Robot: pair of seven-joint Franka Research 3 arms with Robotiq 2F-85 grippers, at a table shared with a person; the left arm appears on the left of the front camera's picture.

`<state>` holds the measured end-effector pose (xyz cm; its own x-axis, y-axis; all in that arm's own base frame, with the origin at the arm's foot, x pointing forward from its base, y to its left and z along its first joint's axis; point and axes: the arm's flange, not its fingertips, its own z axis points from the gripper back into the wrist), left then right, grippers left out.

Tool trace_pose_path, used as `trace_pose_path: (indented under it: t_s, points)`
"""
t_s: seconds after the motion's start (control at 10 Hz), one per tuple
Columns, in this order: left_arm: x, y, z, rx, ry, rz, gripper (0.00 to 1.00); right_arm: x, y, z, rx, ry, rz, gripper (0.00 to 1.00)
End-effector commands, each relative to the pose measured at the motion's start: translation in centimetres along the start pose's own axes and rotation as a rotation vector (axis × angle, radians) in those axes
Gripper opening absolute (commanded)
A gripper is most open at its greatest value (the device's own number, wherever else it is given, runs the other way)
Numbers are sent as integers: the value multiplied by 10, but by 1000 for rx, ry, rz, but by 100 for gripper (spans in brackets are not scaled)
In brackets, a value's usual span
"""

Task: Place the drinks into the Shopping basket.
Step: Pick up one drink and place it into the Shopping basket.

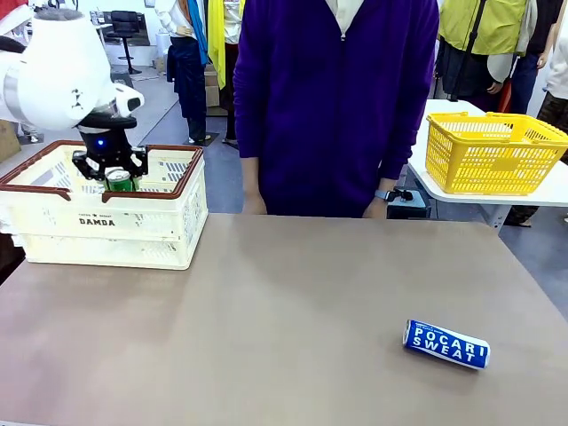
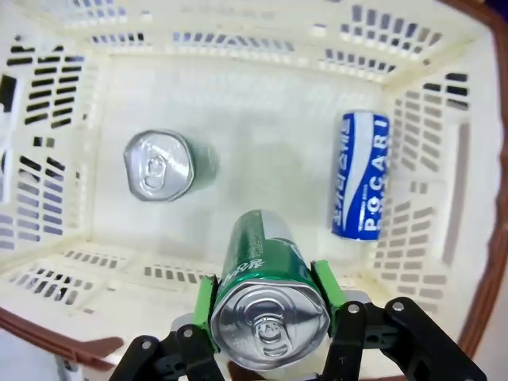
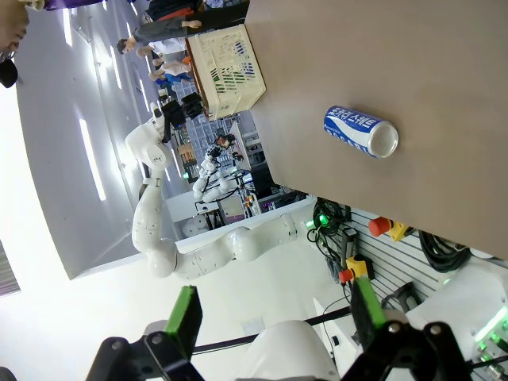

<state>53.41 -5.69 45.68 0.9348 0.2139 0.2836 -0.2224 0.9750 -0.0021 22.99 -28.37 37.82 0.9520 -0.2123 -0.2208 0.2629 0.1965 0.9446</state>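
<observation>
Left hand (image 2: 268, 300): clamped by its green pads on a green can (image 2: 255, 252), which is upright with its pull-tab top towards the wrist camera.
Held can's place: over the inside of the Shopping basket (image 1: 106, 232), close to one of its walls and raised off its floor.
Shopping basket: on the far left part of the desk (image 1: 266, 311); cream with a brown rim, DAMDA printed on the side facing the robot.
Inside the basket: a second green can (image 2: 159, 165) stands upright on the floor. A blue Pocari can (image 2: 361, 175) lies on its side along one wall, apart from it.
Right hand (image 3: 274, 317): fingers spread wide apart, nothing between them.
Loose drink: a Pocari Sweat can (image 1: 446, 344) lies on its side on the near right part of the desk, well apart from the Shopping basket.
Person (image 1: 333, 98): in a purple top, standing at the desk's far edge.
Yellow basket (image 1: 493, 151): on a separate white desk (image 1: 550, 191) beyond the far right corner.
</observation>
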Motion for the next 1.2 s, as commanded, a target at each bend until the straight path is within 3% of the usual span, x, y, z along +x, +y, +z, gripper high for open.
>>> trace_pose_path:
  t_s: [0.0, 0.4, 0.5, 0.6, 0.7, 1.1]
  points:
    - [4, 20, -5, -7, -9, 33, 0, -1, 2, -2, -11, -8, 0, 100]
    - [8, 32, -31, -42, 27, 0, 0, -1, 2, -2, -11, -8, 0, 100]
    - [9, 32, -36, -43, 33, -14, 14, -1, 2, -2, -11, -8, 0, 100]
    - [10, 32, -39, -46, 37, -27, 68, -1, 2, -2, -11, -8, 0, 100]
    - [10, 32, -40, -36, 39, -25, 100, -1, 2, -2, -11, -8, 0, 100]
    - [5, 33, -28, -35, 14, -31, 100, -1, 2, -2, -11, -8, 0, 100]
